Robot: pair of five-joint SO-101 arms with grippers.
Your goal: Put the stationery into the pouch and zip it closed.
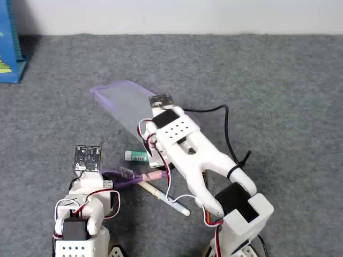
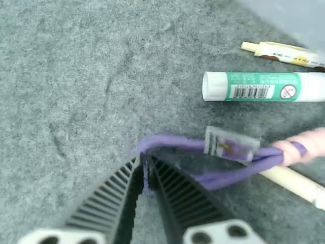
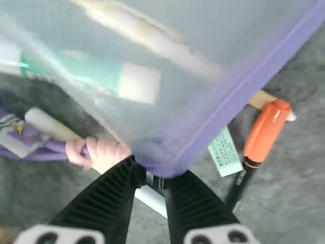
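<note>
A: Grey felt-like counter [image 1: 278, 80]. White wall [image 1: 187, 16] along the top of the high view, blue box [image 1: 9, 48] at the upper left edge.

B: The pouch?

A: Translucent pouch with purple edging [image 1: 120, 101], just left of centre. It slants from upper left toward the middle, and its near end runs under the right arm.

B: Right end effector [image 3: 151, 172]?

A: Closed, pinching the pouch's purple-edged corner between its black ribbed jaws.

B: Left end effector [image 2: 146, 170]?

A: Low in the lower left of the high view, jaws clamped on the looped end of a purple strap [image 2: 172, 145]. The strap carries a clear tag [image 2: 231, 144] and ends at a pink charm [image 2: 310, 145].

B: Stationery?

A: White glue stick with a green label [image 1: 136, 156] lies flat on the counter, centre frame, just beyond the strap. Cream-coloured pen [image 1: 163, 198] lies diagonally at lower centre, crossing under the strap. Orange-capped black pen [image 3: 264, 132] lies just beside the pouch's purple edge, outside it.

B: Anything inside?

A: A glue stick and a pen show through the translucent wall in the right wrist view. I cannot tell whether they are inside or underneath.
</note>
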